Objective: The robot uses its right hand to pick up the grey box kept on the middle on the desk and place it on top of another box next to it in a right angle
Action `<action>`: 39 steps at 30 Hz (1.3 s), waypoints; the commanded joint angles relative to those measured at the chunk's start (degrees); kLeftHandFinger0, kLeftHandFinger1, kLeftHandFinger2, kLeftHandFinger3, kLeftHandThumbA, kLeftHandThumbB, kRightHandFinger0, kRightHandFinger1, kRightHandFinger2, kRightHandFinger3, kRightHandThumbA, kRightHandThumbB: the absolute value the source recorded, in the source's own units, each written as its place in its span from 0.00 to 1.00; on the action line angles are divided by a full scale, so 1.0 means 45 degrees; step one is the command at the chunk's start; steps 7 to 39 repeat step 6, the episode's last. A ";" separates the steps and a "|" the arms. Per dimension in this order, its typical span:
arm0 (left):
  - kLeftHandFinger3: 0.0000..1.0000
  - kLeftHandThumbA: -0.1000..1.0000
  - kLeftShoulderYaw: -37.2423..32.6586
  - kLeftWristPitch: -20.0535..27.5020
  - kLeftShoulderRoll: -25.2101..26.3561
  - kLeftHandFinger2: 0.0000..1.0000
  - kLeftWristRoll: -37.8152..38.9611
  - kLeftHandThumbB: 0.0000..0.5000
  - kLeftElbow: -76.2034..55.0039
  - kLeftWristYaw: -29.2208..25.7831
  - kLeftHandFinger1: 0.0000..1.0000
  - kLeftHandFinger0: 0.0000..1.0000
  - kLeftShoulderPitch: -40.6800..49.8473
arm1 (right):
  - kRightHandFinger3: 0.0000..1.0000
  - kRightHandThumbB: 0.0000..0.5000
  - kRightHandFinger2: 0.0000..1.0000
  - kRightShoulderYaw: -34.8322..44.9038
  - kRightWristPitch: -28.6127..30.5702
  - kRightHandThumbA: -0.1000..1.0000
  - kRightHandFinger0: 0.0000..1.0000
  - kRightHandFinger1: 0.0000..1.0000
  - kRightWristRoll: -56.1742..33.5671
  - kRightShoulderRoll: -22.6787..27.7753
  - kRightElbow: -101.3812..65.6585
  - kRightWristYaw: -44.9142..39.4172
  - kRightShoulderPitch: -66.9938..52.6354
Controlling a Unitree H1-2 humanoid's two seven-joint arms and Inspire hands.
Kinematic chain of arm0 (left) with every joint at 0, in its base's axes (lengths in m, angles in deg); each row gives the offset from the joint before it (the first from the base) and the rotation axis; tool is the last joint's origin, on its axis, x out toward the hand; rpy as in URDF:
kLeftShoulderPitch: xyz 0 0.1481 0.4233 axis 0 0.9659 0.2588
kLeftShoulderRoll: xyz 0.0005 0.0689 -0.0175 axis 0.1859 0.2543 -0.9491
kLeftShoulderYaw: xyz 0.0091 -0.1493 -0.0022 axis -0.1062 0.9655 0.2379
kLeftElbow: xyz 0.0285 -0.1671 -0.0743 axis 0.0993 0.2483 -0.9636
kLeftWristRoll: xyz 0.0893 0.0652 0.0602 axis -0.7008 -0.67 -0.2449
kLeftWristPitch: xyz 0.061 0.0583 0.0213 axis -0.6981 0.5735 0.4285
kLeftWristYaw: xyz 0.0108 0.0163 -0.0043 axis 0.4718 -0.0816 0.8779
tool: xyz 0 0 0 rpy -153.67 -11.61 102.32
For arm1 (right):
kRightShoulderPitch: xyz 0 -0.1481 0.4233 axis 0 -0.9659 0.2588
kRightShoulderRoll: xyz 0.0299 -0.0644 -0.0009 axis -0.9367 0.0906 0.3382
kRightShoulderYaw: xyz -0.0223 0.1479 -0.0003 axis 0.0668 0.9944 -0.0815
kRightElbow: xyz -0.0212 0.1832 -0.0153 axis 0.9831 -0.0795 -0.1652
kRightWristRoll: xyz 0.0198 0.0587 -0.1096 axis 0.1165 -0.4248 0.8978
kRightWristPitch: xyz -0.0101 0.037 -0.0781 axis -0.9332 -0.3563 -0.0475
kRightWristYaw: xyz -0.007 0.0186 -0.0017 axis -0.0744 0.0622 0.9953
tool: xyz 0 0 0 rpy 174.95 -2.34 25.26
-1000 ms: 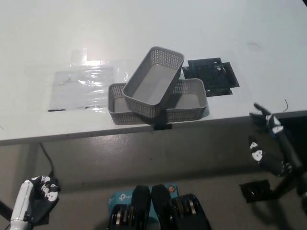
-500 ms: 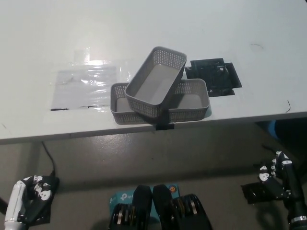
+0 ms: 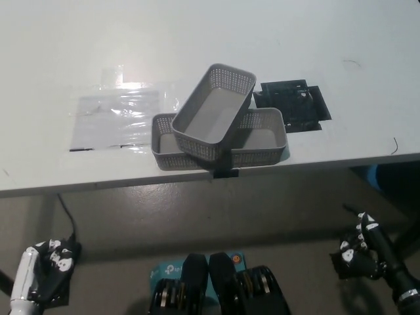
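Observation:
One grey perforated box lies tilted across the top of a second grey box, crossing it at an angle near the desk's front edge. My black right hand hangs low at the bottom right, below the desk and well away from both boxes, holding nothing, its fingers curled. My white left hand rests at the bottom left, also below the desk edge, holding nothing.
The white desk fills the upper picture. A clear plastic sheet lies left of the boxes. A patch of black tape sits right of them. A black clip sits under the desk's front edge. Grey floor lies below.
My right hand has dropped from beside the desk's right front edge down to the bottom right corner. The stacked boxes have stayed put. The camera shifted slightly.

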 commanded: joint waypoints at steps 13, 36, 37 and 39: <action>0.08 0.82 0.0177 -0.2686 0.0007 0.00 -0.0394 1.00 -0.0936 -0.0647 0.00 0.00 -0.0190 | 0.91 0.05 0.56 -0.1170 -0.2718 0.31 0.29 0.40 0.0290 0.1031 -0.0922 -0.1256 0.0288; 0.08 0.82 0.0177 -0.2686 0.0007 0.00 -0.0394 1.00 -0.0936 -0.0647 0.00 0.00 -0.0190 | 0.91 0.05 0.56 -0.1170 -0.2718 0.31 0.29 0.40 0.0290 0.1031 -0.0922 -0.1256 0.0288; 0.08 0.82 0.0177 -0.2686 0.0007 0.00 -0.0394 1.00 -0.0936 -0.0647 0.00 0.00 -0.0190 | 0.91 0.05 0.56 -0.1170 -0.2718 0.31 0.29 0.40 0.0290 0.1031 -0.0922 -0.1256 0.0288; 0.08 0.82 0.0177 -0.2686 0.0007 0.00 -0.0394 1.00 -0.0936 -0.0647 0.00 0.00 -0.0190 | 0.91 0.05 0.56 -0.1170 -0.2718 0.31 0.29 0.40 0.0290 0.1031 -0.0922 -0.1256 0.0288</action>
